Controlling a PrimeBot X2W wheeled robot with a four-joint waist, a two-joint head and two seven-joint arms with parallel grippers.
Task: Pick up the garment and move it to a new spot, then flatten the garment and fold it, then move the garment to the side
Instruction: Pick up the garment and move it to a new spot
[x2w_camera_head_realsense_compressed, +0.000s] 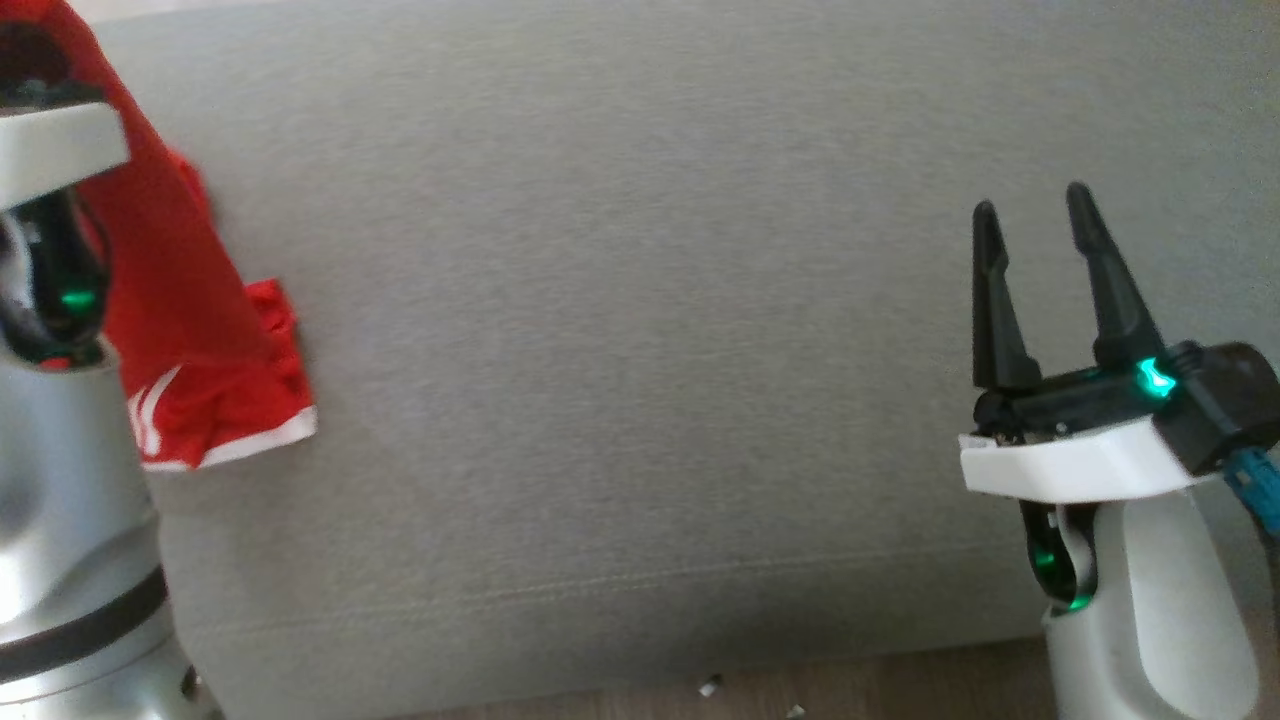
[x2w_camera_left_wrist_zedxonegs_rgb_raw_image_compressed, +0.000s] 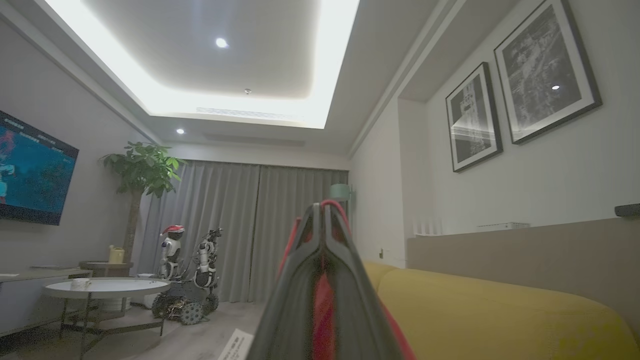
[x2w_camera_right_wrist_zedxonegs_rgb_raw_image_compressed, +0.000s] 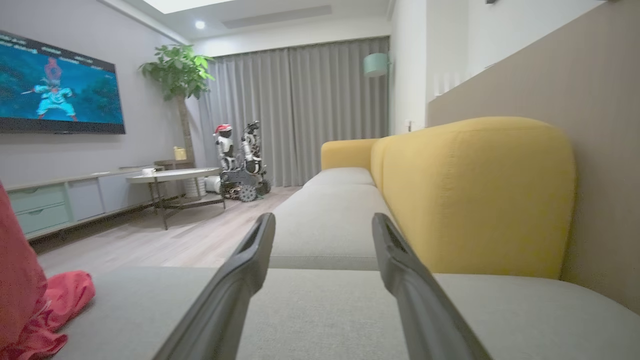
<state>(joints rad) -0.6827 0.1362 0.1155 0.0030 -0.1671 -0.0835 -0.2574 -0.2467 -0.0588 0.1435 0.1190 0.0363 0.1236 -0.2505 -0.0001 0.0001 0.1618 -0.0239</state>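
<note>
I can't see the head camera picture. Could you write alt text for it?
A red garment with white trim hangs from the robot's raised left arm at the left, its lower end lying on a grey sofa cushion. At the lower right, the right gripper is open and empty.

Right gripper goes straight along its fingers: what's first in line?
Likely the grey seat farther along; the open right gripper points low over it. Nothing stands nearer, though depth is unclear.

Grey sofa seat (x2w_camera_head_realsense_compressed: 640, 300) w/ yellow backrest (x2w_camera_right_wrist_zedxonegs_rgb_raw_image_compressed: 475, 195), grey curtains (x2w_camera_right_wrist_zedxonegs_rgb_raw_image_compressed: 300, 110), TV (x2w_camera_right_wrist_zedxonegs_rgb_raw_image_compressed: 55, 85) on wall, wood floor (x2w_camera_right_wrist_zedxonegs_rgb_raw_image_compressed: 165, 240).
</note>
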